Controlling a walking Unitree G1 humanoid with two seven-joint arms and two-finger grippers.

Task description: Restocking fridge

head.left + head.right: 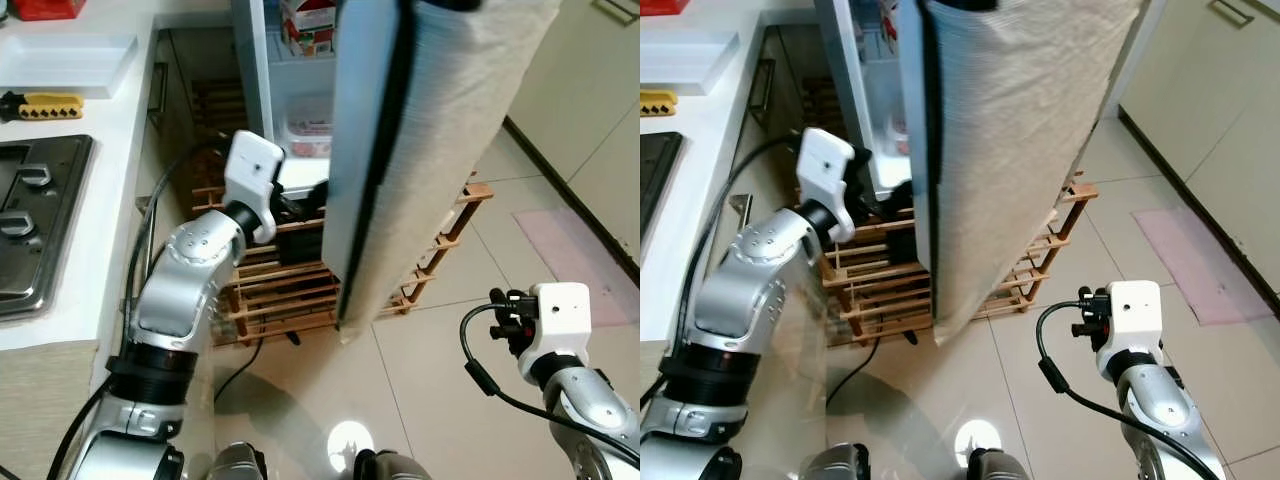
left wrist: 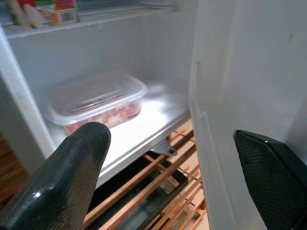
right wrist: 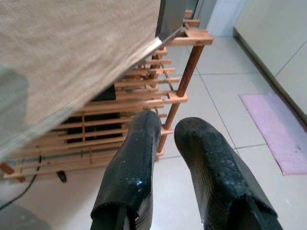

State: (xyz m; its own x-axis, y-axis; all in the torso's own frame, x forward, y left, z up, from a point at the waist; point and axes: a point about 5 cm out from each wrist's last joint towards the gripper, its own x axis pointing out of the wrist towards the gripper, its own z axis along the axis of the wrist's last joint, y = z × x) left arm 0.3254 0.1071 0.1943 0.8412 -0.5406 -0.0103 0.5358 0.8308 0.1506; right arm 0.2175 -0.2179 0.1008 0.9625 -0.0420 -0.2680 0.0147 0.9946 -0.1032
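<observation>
The fridge door (image 1: 440, 140), draped in a beige cloth, stands open, giving access to the shelves. The left gripper (image 2: 168, 177) reaches into the gap at the lower shelf, fingers spread wide and empty, turned toward the inside of the door, near a clear lidded container (image 2: 98, 100) of red food resting on the white shelf (image 2: 144, 124); cartons (image 1: 308, 25) sit on the shelf above. A wooden rack (image 3: 144, 96) supports the fridge from below. The right gripper (image 3: 165, 158) hangs idle over the floor to the right, fingers nearly together, holding nothing.
</observation>
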